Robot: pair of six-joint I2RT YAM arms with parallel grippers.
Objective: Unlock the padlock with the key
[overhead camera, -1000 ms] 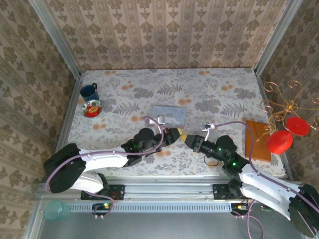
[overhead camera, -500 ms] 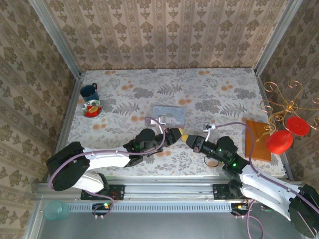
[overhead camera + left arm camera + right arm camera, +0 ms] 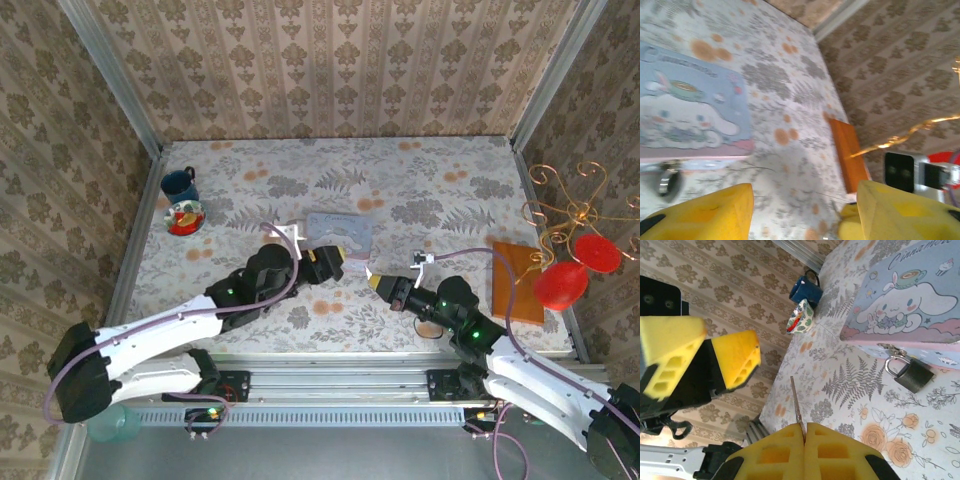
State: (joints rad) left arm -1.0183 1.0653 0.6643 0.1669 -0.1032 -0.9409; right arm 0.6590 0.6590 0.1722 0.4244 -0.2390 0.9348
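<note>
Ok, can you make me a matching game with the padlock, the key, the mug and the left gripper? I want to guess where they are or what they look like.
Things:
1. padlock
2. key
3. mug
4. left gripper

Place or state:
A. open, holding nothing
B. dark blue, beside the bowl
C. pinched in the right gripper
D. dark, against the cartoon tin

Pairs: 1-D, 2-C, 3-B, 4-A
</note>
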